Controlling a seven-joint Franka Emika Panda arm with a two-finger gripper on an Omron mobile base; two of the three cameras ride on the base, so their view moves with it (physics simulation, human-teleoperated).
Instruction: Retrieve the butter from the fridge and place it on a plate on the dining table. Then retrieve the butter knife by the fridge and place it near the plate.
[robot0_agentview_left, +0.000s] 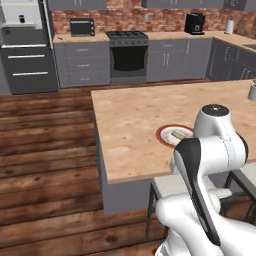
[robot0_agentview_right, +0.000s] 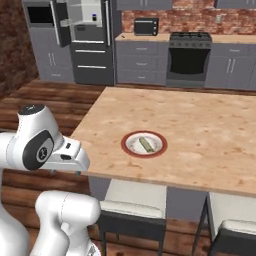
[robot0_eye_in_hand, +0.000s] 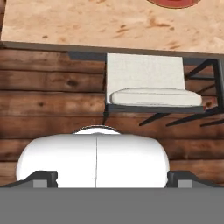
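Observation:
The plate (robot0_agentview_right: 127, 144) with its red-brown rim lies on the dining table (robot0_agentview_right: 200, 120) near the front edge, and the pale butter (robot0_agentview_right: 146, 144) stick rests across its white centre. From the other side the plate (robot0_agentview_left: 162, 136) and butter (robot0_agentview_left: 178, 134) sit just beyond my arm's elbow. My gripper (robot0_agentview_right: 65, 172) hangs low at the table's left front corner, well left of the plate. It is open, fingertips (robot0_eye_in_hand: 43, 177) wide apart, with nothing held. The fridge (robot0_agentview_right: 89, 55) stands far back with its upper door open. The butter knife is out of view.
A cream-cushioned stool (robot0_eye_in_hand: 148, 83) is tucked under the table edge right in front of the hand, with a second stool (robot0_agentview_right: 235, 225) to the right. Wooden floor (robot0_agentview_left: 45, 150) stretches left toward the fridge. Stove (robot0_agentview_left: 128, 55) and cabinets line the back wall.

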